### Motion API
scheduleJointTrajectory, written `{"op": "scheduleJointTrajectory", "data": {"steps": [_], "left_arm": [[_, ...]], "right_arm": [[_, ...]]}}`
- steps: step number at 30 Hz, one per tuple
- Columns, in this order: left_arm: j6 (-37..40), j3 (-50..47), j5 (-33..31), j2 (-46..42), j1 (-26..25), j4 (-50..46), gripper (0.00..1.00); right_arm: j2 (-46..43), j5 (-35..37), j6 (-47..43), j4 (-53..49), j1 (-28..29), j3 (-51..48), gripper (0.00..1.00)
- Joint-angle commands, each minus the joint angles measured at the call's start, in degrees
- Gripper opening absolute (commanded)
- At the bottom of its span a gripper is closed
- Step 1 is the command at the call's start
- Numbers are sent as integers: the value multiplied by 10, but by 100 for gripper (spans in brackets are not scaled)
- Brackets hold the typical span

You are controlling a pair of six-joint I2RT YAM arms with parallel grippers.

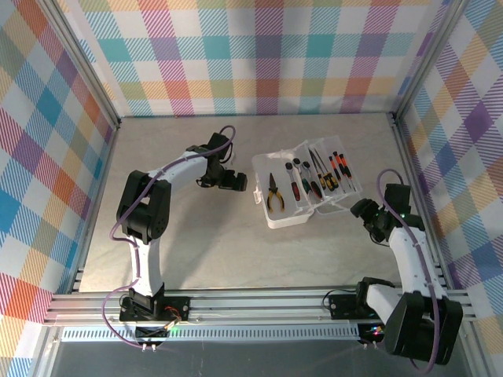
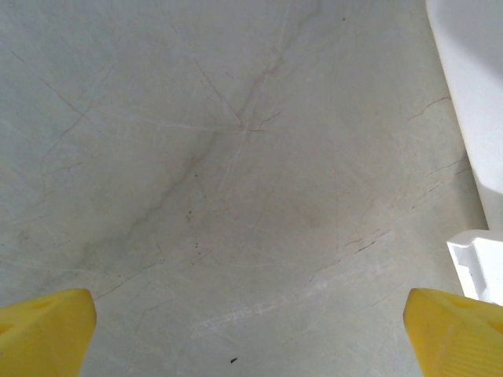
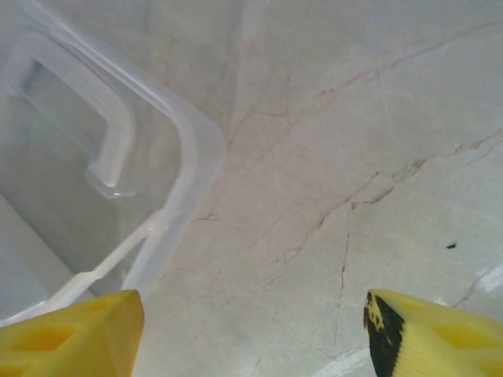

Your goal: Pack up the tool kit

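Lying open on the surface (image 1: 236,259), the clear plastic case (image 1: 287,222) is judged light, stiff and slippery, and is best taken by its rim or lid edge. Yellow-handled pliers (image 1: 273,193) and red-handled screwdrivers (image 1: 336,166) are held inside. The left gripper (image 1: 236,184) and right gripper (image 1: 362,210) are seen open and empty, one at either side of the case.

The left arm (image 1: 149,212) rises from the near edge of the table (image 1: 228,251), folds at the elbow and reaches right toward the middle. Its left gripper (image 1: 233,183) sits low, yellow fingertips (image 2: 47,334) spread wide with nothing between them. The right arm (image 1: 409,251) leans inward from the near right corner. The right gripper (image 1: 360,209) seems parted too, fingers (image 3: 71,338) well apart, gripping nothing.
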Motion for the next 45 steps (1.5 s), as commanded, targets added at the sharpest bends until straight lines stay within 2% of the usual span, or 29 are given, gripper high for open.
{"op": "scheduleJointTrajectory", "data": {"steps": [1,18,24,27,31,33,34,45], "left_arm": [[-5,12,13,9,-6,1,100],[-7,13,16,11,-6,-1,100],[-7,17,20,15,-6,-2,100],[-7,22,22,19,-5,-4,100],[-8,27,28,24,-6,-5,100],[-9,30,31,25,-5,-4,100],[-9,32,33,28,-6,-4,100],[-13,57,50,61,-7,0,100]], "right_arm": [[25,-23,10,56,-5,-5,70],[125,-32,26,204,-5,-1,48],[166,-39,28,224,-4,7,40],[185,-43,29,235,-4,7,31],[202,-46,28,244,-2,8,14],[203,-44,27,246,-1,9,2],[201,-42,26,243,1,10,0],[114,26,-34,151,43,80,0]]}}
